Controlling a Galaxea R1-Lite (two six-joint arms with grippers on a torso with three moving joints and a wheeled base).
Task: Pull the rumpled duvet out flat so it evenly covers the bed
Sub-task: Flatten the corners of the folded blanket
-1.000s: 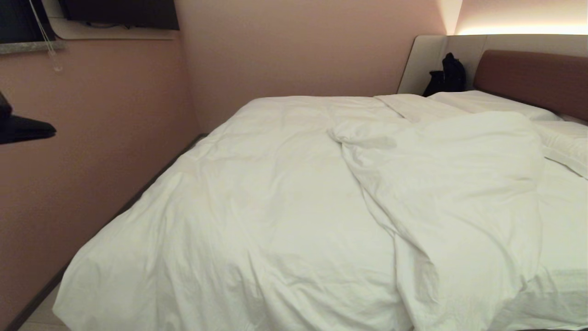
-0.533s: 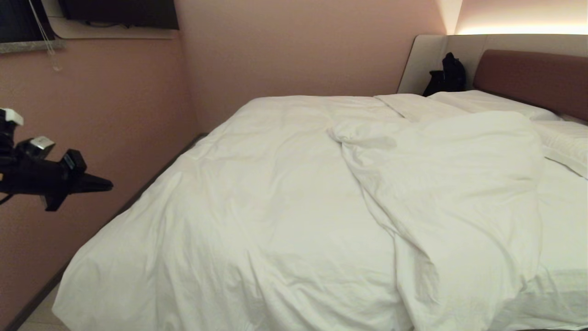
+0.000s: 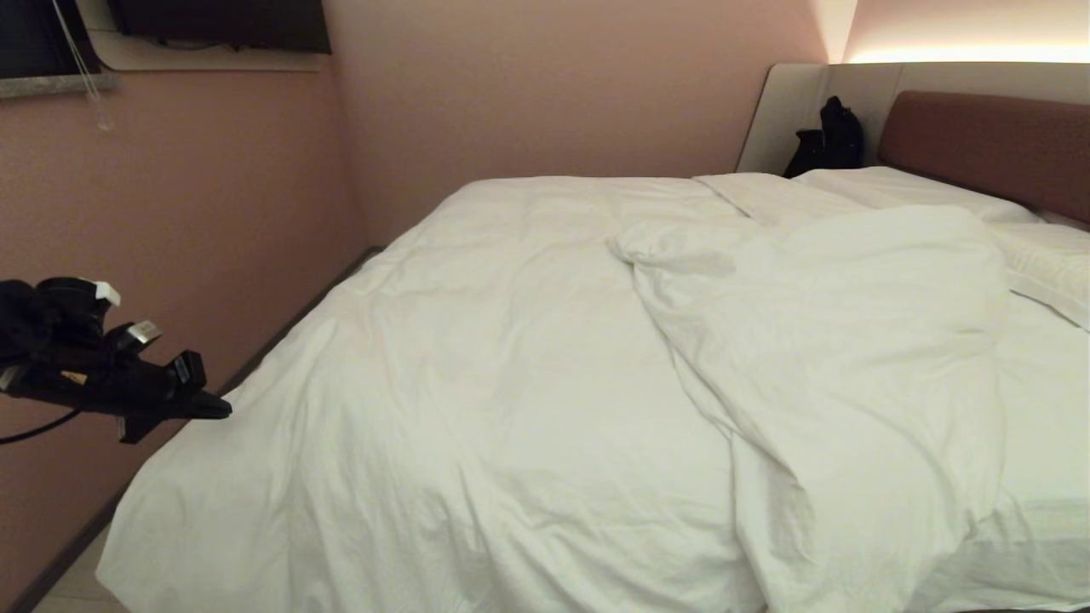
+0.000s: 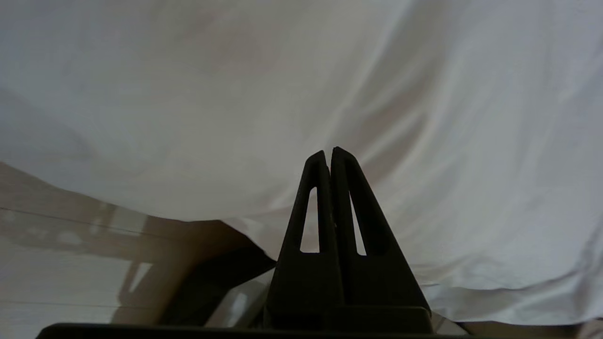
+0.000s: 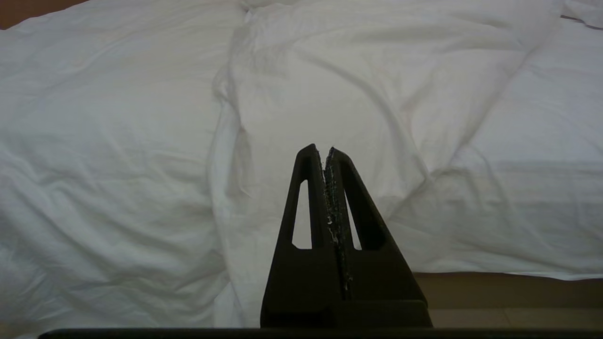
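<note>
The white puffy duvet [image 3: 511, 383] lies over the bed [image 3: 979, 145], with a big fold [image 3: 817, 340] thrown back across its right half. My left gripper [image 3: 223, 410] hangs in the air at the bed's left edge, fingers shut and empty, pointing toward the duvet's hanging side. In the left wrist view that gripper [image 4: 328, 151] faces the draped duvet [image 4: 424, 141] above the floor. My right gripper [image 5: 323, 149] is outside the head view; its wrist view shows it shut and empty, short of the folded duvet [image 5: 330, 84] at the bed's near edge.
A pink wall [image 3: 170, 213] runs close along the bed's left side, leaving a narrow strip of floor [image 3: 77, 587]. White pillows [image 3: 903, 191] lie by the headboard. A black bag [image 3: 830, 136] sits in the far corner. Wood floor [image 5: 509, 296] lies below the near edge.
My left arm has swung down and to the right into the head view, from high at the left edge to the duvet's left side. The duvet has not moved.
</note>
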